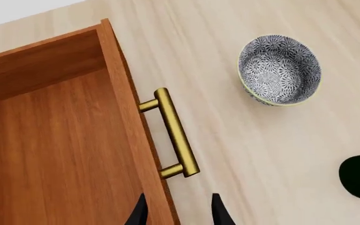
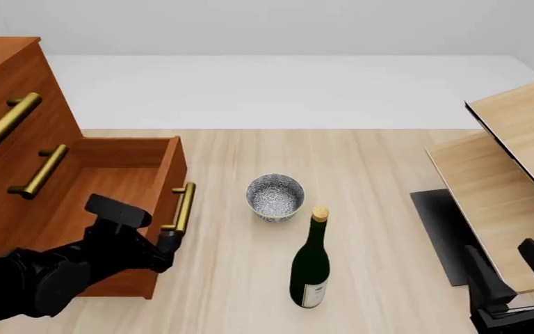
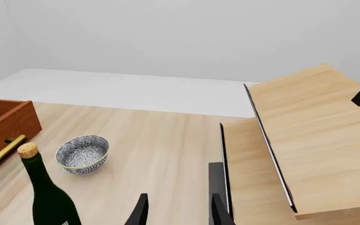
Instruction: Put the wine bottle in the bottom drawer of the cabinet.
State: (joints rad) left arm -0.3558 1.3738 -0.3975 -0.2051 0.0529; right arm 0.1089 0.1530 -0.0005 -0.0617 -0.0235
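Wine bottle: the tall dark green glass bottle with a slim neck and a yellow-tan cork top (image 2: 311,268) stands upright on the pale wood-grain table (image 2: 369,181), between the two arms and nearer the camera than the bowl.
Label: a white label sits low on the bottle's body; any writing on it is too small to read.
Bottom drawer: the lowest reddish-brown wooden drawer box (image 2: 109,188) is pulled out from the cabinet, its inside bare wood, its brass bar handle (image 2: 183,207) on the front facing the bowl.
Cabinet: the large reddish-brown wooden chest of drawers (image 2: 7,76) stands at the table's left, with two higher fronts closed, each bearing a brass bar.
Left gripper: the black gripper (image 1: 178,211) hovers over the drawer's front edge beside the handle, fingers apart, one on each side of the front panel, holding nothing.
Right gripper: the black gripper (image 3: 177,211) hangs low at the right, well apart from the bottle, fingers apart and empty.
Bowl: the small round speckled grey bowl (image 2: 275,197) rests just beyond the bottle, near the drawer handle.
Pale furniture: light-wood panels (image 2: 517,139) rise at the right.
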